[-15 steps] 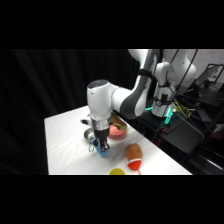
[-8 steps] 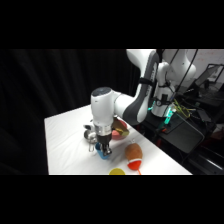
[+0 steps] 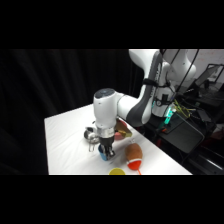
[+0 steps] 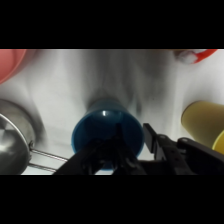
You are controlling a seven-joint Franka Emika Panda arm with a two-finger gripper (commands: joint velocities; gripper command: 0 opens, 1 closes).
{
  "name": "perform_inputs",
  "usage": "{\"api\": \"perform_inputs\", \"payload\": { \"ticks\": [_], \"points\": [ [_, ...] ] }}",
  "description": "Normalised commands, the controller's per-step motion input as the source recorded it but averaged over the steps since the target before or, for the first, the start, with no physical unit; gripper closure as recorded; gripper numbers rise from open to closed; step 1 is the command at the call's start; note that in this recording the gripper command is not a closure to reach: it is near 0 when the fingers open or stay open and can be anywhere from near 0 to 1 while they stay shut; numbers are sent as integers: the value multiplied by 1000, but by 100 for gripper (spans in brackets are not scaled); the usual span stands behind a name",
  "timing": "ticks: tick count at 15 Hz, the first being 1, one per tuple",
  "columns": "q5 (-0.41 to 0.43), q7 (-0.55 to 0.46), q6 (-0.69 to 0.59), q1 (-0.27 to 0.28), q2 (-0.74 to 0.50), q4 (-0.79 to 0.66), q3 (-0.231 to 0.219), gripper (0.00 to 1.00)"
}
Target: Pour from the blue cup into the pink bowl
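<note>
In the wrist view, the gripper rises from the bottom edge as dark linkage, and its fingers sit down at the rim of the blue cup, which stands upright in the lower middle of the frame, its mouth open toward the camera; the fingers are opening, letting go of the rim. At the left edge lies a shiny metal bowl, with its thin wire handle running from it toward the cup. At the right edge is a yellow object. Farther off, in the upper left corner, a curve of the pink bowl shows; in the upper right corner is a red-and-white shape. In the side view, the cup sits under the gripper near the front of the white table, with an orange-and-red object to its right and the pink bowl behind the arm.
</note>
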Motion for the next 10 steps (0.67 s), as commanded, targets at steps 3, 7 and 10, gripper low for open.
{"api": "perform_inputs", "payload": {
  "ticks": [3,7,10],
  "points": [
    [-151,199,-145,146,-328,-176,-131,0],
    [-111,142,-291,35,-413,-158,-63,0],
    [-123,175,-517,-43,-583,-70,-44,0]
  ]
}}
